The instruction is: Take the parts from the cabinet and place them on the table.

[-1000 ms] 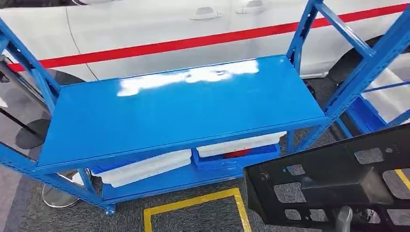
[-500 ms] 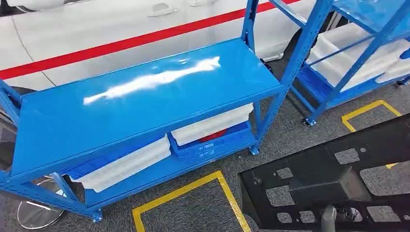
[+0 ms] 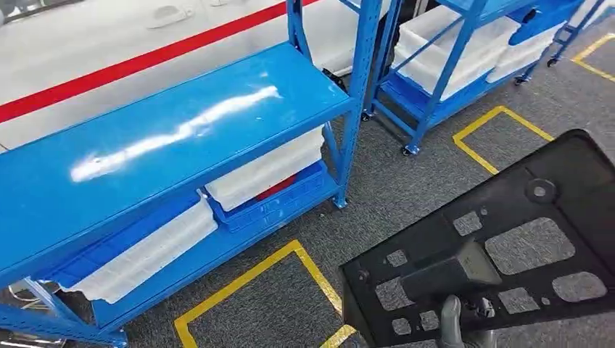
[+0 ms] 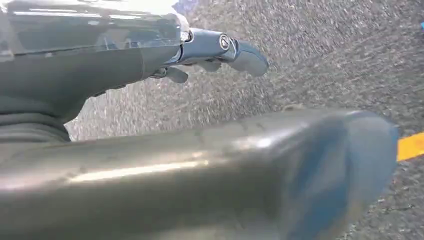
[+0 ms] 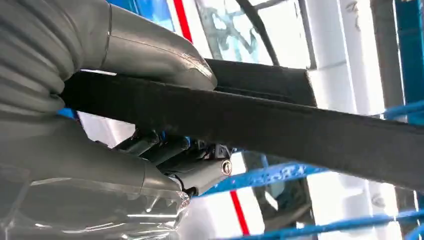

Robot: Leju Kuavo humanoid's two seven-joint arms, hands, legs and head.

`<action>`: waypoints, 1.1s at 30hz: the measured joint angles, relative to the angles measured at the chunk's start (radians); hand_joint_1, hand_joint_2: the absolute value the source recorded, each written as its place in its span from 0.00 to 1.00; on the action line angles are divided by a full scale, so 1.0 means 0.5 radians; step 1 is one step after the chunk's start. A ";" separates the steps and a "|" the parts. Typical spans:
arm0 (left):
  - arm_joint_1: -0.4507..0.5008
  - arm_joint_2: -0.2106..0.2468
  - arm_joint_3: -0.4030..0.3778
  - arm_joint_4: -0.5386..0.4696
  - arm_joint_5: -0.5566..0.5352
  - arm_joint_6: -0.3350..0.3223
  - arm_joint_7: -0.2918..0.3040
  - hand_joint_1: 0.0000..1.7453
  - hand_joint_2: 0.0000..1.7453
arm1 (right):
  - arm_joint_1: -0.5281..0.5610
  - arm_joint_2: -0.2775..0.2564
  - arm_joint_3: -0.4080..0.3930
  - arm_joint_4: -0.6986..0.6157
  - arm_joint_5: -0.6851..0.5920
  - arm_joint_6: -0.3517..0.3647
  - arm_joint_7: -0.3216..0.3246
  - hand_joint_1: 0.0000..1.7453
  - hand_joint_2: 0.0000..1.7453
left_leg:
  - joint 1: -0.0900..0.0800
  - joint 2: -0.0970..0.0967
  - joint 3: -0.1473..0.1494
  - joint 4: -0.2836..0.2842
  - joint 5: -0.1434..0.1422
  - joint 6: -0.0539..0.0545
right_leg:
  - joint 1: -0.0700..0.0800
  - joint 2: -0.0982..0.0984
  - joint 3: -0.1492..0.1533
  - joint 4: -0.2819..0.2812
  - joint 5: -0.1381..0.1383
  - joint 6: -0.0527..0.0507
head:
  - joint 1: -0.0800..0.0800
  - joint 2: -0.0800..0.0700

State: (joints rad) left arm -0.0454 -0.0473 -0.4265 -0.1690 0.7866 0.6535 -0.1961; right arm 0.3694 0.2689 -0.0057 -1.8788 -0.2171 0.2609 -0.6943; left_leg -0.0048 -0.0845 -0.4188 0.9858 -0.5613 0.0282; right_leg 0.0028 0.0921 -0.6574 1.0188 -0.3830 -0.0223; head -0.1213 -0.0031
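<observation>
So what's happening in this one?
The robot's right hand grips a flat black part with cut-out holes, carried above the grey floor. Beside it stands a blue rack with a bare top shelf and white trays below. The left hand hangs over the floor, holding nothing.

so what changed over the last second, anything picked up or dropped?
The camera swung: the whole view slid, so the blue metal shelf rack sits further left and a second blue rack has come more fully into view. The racks themselves didn't move. The right hand still grips the flat black perforated panel, now tilted more steeply. Nothing let go.
</observation>
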 joint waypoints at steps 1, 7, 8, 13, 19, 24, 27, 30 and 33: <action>0.002 -0.002 0.000 0.001 0.000 0.014 0.005 0.00 0.00 | -0.015 -0.001 0.029 0.009 0.002 -0.018 0.001 1.00 1.00 | 0.003 0.007 0.017 -0.038 0.005 -0.019 | -0.008 0.022 -0.008 -0.005 0.025 0.013 | 0.000 0.000; -0.021 -0.021 0.001 0.002 0.000 0.083 0.035 0.00 0.00 | -0.079 -0.021 0.154 0.064 0.002 -0.103 -0.001 1.00 1.00 | -0.002 0.168 -0.070 -0.081 0.134 0.041 | -0.014 -0.115 -0.095 0.160 -0.180 0.079 | 0.001 0.000; -0.018 -0.024 0.001 0.011 0.000 0.084 0.034 0.00 0.00 | -0.096 -0.027 0.171 0.077 0.001 -0.110 -0.001 1.00 1.00 | -0.005 0.201 -0.097 -0.078 0.153 0.033 | -0.025 -0.147 -0.130 0.310 -0.305 0.093 | 0.002 -0.001; -0.036 -0.040 0.008 0.069 -0.001 0.088 -0.002 0.00 0.00 | -0.139 -0.051 0.236 0.142 0.007 -0.166 0.000 1.00 1.00 | -0.003 0.356 -0.259 -0.031 0.228 0.004 | -0.083 -0.201 0.003 0.480 -0.159 0.152 | 0.002 0.000; -0.068 -0.077 0.011 0.141 -0.008 0.088 -0.021 0.00 0.00 | -0.192 -0.074 0.327 0.186 0.000 -0.241 0.000 1.00 1.00 | 0.015 0.493 -0.312 0.038 0.269 -0.077 | -0.033 -0.314 0.352 -0.054 -0.301 0.051 | 0.001 0.000; -0.057 -0.097 0.011 0.188 0.003 0.090 -0.006 0.00 0.00 | -0.232 -0.088 0.405 0.219 0.012 -0.298 -0.001 1.00 1.00 | 0.039 0.193 -0.495 0.532 -0.087 -0.104 | -0.023 -0.188 0.274 -0.065 -0.215 -0.028 | 0.001 0.000; -0.059 -0.101 0.011 0.205 0.015 0.090 0.005 0.00 0.00 | -0.239 -0.099 0.430 0.246 0.021 -0.324 0.000 1.00 1.00 | 0.034 0.182 -0.455 0.558 -0.029 -0.084 | -0.004 -0.089 0.227 -0.044 -0.188 -0.027 | 0.001 0.000; -0.060 -0.105 0.011 0.226 0.020 0.090 0.007 0.00 0.00 | -0.251 -0.105 0.453 0.269 0.037 -0.344 -0.001 1.00 1.00 | 0.031 0.030 -0.192 0.078 0.126 -0.038 | -0.005 -0.012 0.210 -0.024 -0.180 -0.018 | 0.001 0.000; -0.070 -0.117 0.011 0.247 0.034 0.092 0.001 0.00 0.00 | -0.265 -0.112 0.474 0.288 0.050 -0.367 -0.001 1.00 1.00 | 0.024 0.022 -0.167 0.031 0.125 -0.051 | -0.016 0.054 0.178 -0.021 -0.151 0.027 | 0.000 0.000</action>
State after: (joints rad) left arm -0.0807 -0.1057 -0.4208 -0.0454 0.8038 0.6992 -0.1953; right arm 0.2366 0.2129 0.2312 -1.7349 -0.1919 0.0774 -0.6947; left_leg 0.0070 -0.0736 -0.5023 1.0011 -0.4989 0.0029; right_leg -0.0050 0.1190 -0.5686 1.0082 -0.4585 -0.0089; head -0.1213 -0.0031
